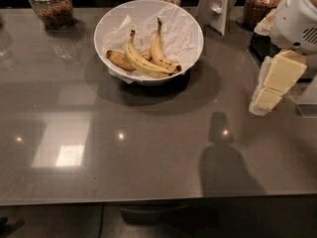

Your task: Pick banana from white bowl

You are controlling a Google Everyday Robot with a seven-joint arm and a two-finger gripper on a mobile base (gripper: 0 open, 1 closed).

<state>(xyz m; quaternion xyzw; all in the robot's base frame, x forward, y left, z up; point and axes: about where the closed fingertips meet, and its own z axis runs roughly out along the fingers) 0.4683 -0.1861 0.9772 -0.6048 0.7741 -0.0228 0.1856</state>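
**Banana lies in the bowl, end effector off to the right**

The banana (144,66), long, curved and brown-speckled, lies in the white bowl (111,16) on crumpled white paper. It sits between a stubby brownish banana (120,59) on its left and a straighter yellow banana (157,48) on its right. The bowl stands far on the grey tabletop (148,148). The end effector (267,97) hangs over the right edge of the tabletop, well apart from the bowl; it is open. A glass jar (49,6) stands at far left.
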